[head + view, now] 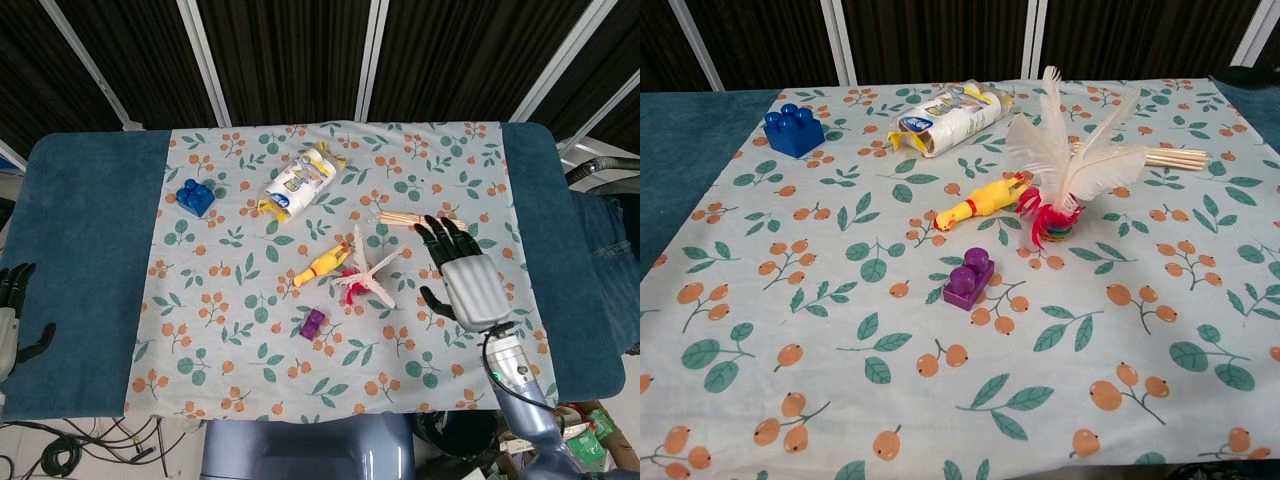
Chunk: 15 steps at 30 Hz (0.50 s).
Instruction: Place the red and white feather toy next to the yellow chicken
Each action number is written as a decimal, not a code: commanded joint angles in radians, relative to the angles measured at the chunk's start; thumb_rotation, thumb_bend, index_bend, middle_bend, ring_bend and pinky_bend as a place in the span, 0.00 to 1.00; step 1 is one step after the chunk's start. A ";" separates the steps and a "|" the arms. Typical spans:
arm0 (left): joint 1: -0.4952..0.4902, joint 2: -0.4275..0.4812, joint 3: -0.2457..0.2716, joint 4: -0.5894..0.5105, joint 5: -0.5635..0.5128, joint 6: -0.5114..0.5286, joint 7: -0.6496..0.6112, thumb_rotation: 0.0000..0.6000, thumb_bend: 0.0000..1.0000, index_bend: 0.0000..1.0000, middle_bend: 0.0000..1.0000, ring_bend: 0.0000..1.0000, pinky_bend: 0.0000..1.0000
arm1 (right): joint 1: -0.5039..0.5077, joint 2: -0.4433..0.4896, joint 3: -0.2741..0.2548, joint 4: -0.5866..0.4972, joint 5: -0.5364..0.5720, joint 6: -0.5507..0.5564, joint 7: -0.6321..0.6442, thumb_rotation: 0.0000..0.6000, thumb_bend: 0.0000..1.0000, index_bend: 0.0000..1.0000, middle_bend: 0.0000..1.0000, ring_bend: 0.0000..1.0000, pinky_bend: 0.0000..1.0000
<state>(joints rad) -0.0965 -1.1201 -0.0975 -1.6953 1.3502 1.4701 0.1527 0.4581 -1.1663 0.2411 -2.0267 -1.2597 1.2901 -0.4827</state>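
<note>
The red and white feather toy (362,274) (1063,178) stands upright on the floral cloth, its red base just right of the yellow chicken (322,265) (980,203), nearly touching it. My right hand (463,277) hovers to the right of the toy, apart from it, fingers spread and holding nothing; the chest view shows only a dark fingertip at its upper right edge. My left hand (12,315) hangs at the far left edge, off the cloth, fingers apart and empty.
A purple brick (312,323) (970,279) lies in front of the chicken. A bundle of wooden sticks (420,221) (1170,157) lies behind my right hand. A snack packet (299,181) and a blue brick (194,196) sit further back left.
</note>
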 commanded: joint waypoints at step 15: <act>0.001 -0.005 -0.002 0.001 0.001 0.007 0.003 1.00 0.32 0.04 0.06 0.01 0.05 | -0.297 -0.055 -0.205 0.291 -0.163 0.263 0.365 1.00 0.23 0.00 0.02 0.00 0.15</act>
<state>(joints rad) -0.0952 -1.1246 -0.0993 -1.6940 1.3509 1.4774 0.1562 0.1992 -1.1899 0.0601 -1.7773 -1.4079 1.5166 -0.1573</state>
